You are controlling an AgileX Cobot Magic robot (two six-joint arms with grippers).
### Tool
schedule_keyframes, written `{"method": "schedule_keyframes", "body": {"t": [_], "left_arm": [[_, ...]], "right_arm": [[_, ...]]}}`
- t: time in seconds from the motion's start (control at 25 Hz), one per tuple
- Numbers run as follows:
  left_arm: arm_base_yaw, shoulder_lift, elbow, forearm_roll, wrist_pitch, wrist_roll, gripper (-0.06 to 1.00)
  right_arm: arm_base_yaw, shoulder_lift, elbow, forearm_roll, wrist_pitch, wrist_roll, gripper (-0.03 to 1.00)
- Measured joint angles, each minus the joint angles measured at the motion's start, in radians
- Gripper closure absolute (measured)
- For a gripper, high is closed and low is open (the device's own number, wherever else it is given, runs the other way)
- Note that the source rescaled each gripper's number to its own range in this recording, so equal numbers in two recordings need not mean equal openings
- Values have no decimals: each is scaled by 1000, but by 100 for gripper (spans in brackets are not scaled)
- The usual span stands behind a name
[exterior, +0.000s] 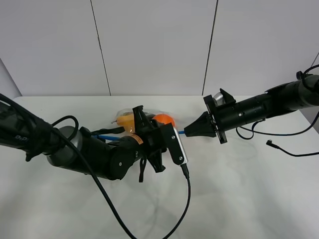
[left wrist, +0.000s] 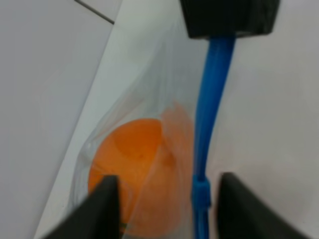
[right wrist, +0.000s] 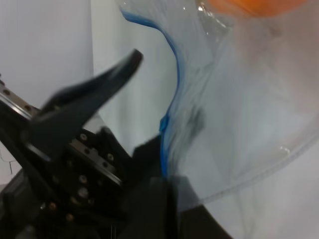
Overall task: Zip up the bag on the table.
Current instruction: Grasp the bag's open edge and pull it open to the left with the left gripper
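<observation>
The bag (exterior: pixel 130 119) is clear plastic with an orange fruit (exterior: pixel 162 119) inside, and it lies on the white table (exterior: pixel 249 194) between my two grippers. My right gripper (exterior: pixel 188 132) is shut on the end of the blue zipper strip (left wrist: pixel 214 94) and holds it taut. My left gripper (left wrist: pixel 167 209) is open, with its fingers either side of the strip and its small blue slider (left wrist: pixel 201 191). In the right wrist view the strip (right wrist: pixel 174 84) runs into my shut right gripper (right wrist: pixel 162 191), and a left finger (right wrist: pixel 94 89) stands beside it.
The left wrist camera's black cable (exterior: pixel 188 199) loops over the table's front. A loose black cable with a plug (exterior: pixel 286 149) lies at the right. Grey wall panels stand behind the table's far edge.
</observation>
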Motion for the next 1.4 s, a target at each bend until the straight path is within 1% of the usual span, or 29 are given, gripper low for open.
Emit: {"method": "schedule_keyframes", "body": {"t": [0.08,0.16,0.32,0.48,0.6,0.68,0.76,0.8,1.2,1.28,1.4], "left_arm": [[0,0,0,2,0,-4,62],[0,0,0,14,0,-5,64],[-2,0,0,41,0,-7,65],[-11,0,0,47,-1,-7,66],[-11,0,0,48,-1,-7,74],[-11,0,0,48,-1,-7,84],[-11,0,0,48,-1,-7,91],[-11,0,0,48,-1,-7,92],[-11,0,5,48,-7,-7,94],[-9,0,20,52,-32,-7,94],[14,0,62,65,-102,-7,94]], "right_arm": [[0,0,0,0,0,0,97],[0,0,0,0,-1,0,97],[0,0,0,0,-4,0,97],[0,0,0,0,-4,0,97],[0,0,0,0,-4,0,97],[0,0,0,0,-4,0,97],[0,0,0,0,-4,0,97],[0,0,0,1,-4,0,97],[0,0,0,1,-4,0,97],[0,0,0,1,-4,0,97],[0,0,0,3,-4,0,97]]}}
